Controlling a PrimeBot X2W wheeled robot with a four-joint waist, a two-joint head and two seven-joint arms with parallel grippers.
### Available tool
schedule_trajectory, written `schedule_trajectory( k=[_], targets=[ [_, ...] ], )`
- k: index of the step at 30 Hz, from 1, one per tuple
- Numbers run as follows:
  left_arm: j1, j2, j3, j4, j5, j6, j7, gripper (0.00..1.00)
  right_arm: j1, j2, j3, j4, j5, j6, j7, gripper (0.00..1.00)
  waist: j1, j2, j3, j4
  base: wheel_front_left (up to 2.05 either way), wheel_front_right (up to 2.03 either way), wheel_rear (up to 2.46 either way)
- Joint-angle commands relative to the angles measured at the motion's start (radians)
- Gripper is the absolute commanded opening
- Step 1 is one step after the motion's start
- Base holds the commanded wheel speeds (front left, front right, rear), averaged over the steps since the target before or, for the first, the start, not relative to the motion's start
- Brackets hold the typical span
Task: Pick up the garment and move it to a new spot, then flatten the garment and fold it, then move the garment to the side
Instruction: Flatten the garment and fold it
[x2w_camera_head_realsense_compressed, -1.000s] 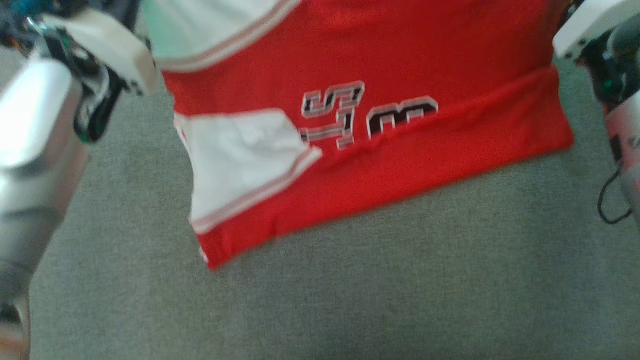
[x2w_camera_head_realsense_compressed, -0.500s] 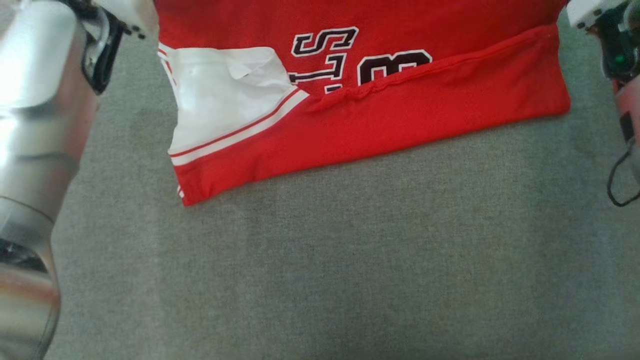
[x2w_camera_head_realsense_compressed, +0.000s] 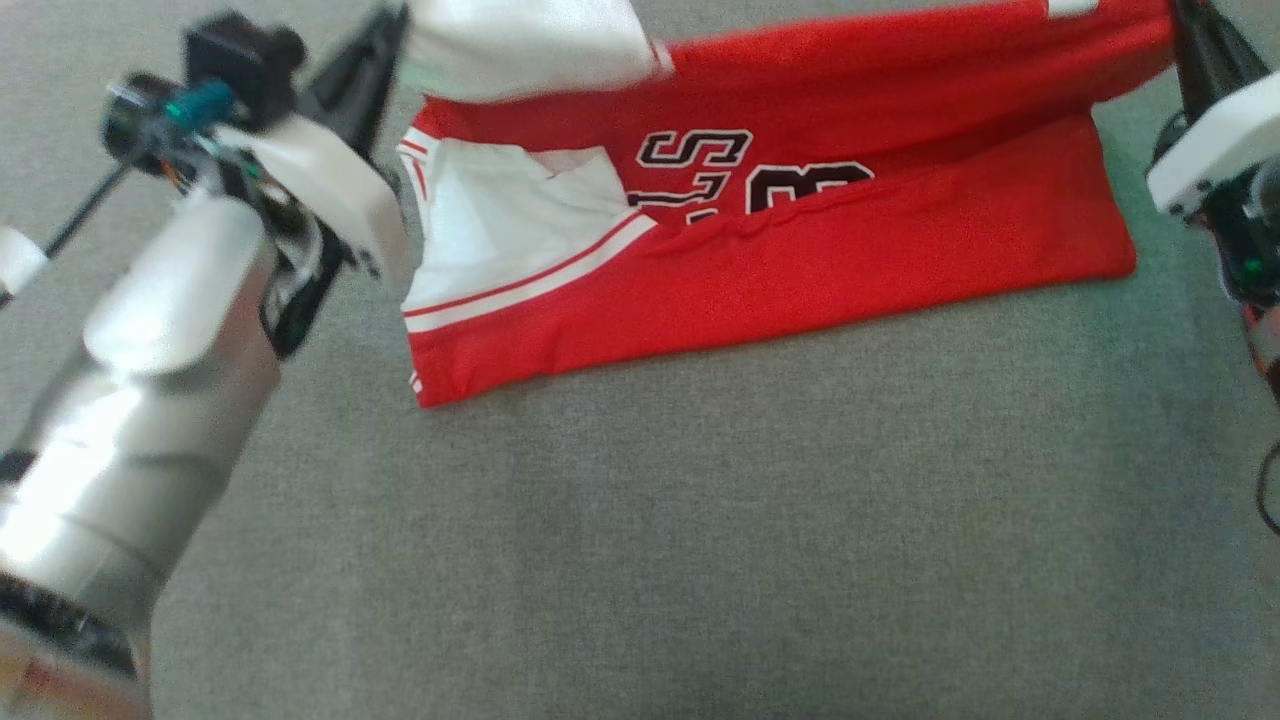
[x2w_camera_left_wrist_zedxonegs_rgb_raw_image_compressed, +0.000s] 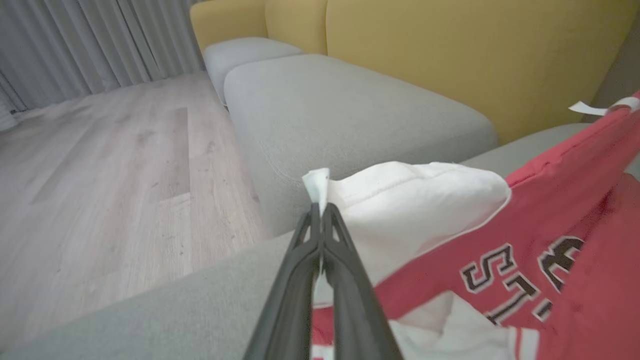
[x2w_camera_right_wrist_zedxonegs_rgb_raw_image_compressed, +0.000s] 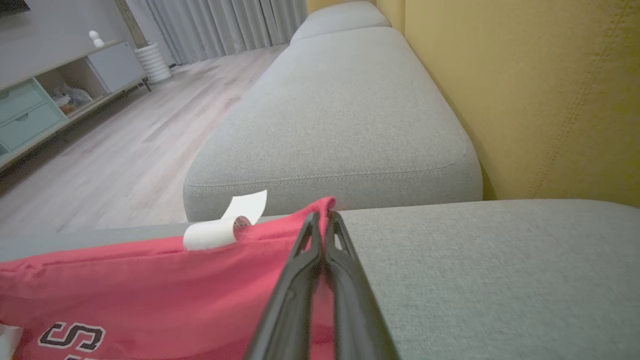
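Note:
A red jersey (x2w_camera_head_realsense_compressed: 800, 270) with white sleeves and dark lettering lies partly folded on the grey sofa seat (x2w_camera_head_realsense_compressed: 700, 520). Its far half is lifted off the seat and held up at two corners. My left gripper (x2w_camera_left_wrist_zedxonegs_rgb_raw_image_compressed: 320, 210) is shut on the white sleeve (x2w_camera_left_wrist_zedxonegs_rgb_raw_image_compressed: 410, 200), at the upper left of the head view (x2w_camera_head_realsense_compressed: 395, 30). My right gripper (x2w_camera_right_wrist_zedxonegs_rgb_raw_image_compressed: 322, 217) is shut on the red edge of the jersey (x2w_camera_right_wrist_zedxonegs_rgb_raw_image_compressed: 150, 285), beside a white label (x2w_camera_right_wrist_zedxonegs_rgb_raw_image_compressed: 225, 225). The near fold of the jersey rests flat on the cushion.
A yellow sofa back (x2w_camera_right_wrist_zedxonegs_rgb_raw_image_compressed: 525, 90) rises behind the seat. More grey cushions (x2w_camera_left_wrist_zedxonegs_rgb_raw_image_compressed: 340, 110) extend beyond the jersey. Wooden floor (x2w_camera_left_wrist_zedxonegs_rgb_raw_image_compressed: 100, 165), grey curtains (x2w_camera_left_wrist_zedxonegs_rgb_raw_image_compressed: 75, 45) and a low cabinet (x2w_camera_right_wrist_zedxonegs_rgb_raw_image_compressed: 50, 100) lie past the sofa edge.
The head camera has tilted, so the whole picture shifted. Both grippers and the lifted far edge of the jersey have come into view at the top; the near fold still lies flat.

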Motion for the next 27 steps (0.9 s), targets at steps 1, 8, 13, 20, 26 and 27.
schedule_trajectory(
  k=[1,8,13,20,26,27],
  targets=[
    [-0.029,0.054,0.020,-0.041,-0.010,-0.005,0.012,0.00,0.005,-0.024,0.013,-0.035,0.009,-0.001,0.003,0.00,0.0002,-0.0001,-0.015,0.012,0.00,0.00,0.00],
    [0.107,0.162,-0.048,-0.256,-0.088,-0.005,0.175,0.00,0.074,-0.109,0.112,-0.066,0.065,-0.001,0.092,0.00,0.0002,-0.0001,-0.048,0.035,0.00,0.00,0.00],
    [0.188,0.227,-0.085,-0.369,-0.131,0.004,0.307,0.00,0.109,-0.166,0.186,-0.089,0.093,-0.001,0.161,0.00,0.0002,-0.0001,-0.059,0.040,0.00,0.00,0.00],
    [0.251,0.271,-0.118,-0.468,-0.160,0.034,0.411,0.00,0.135,-0.216,0.299,-0.129,0.117,-0.001,0.257,0.00,0.0002,-0.0001,-0.062,0.031,0.00,0.00,0.00],
    [0.260,0.296,-0.129,-0.513,-0.156,0.056,0.446,0.00,0.126,-0.240,0.361,-0.128,0.123,-0.001,0.293,0.00,0.0002,-0.0001,-0.061,0.022,0.00,0.00,0.00],
    [0.261,0.294,-0.130,-0.520,-0.159,0.058,0.451,0.00,0.123,-0.243,0.369,-0.124,0.123,-0.001,0.294,0.00,0.0002,-0.0001,-0.061,0.021,0.00,0.00,0.00]
  ],
)
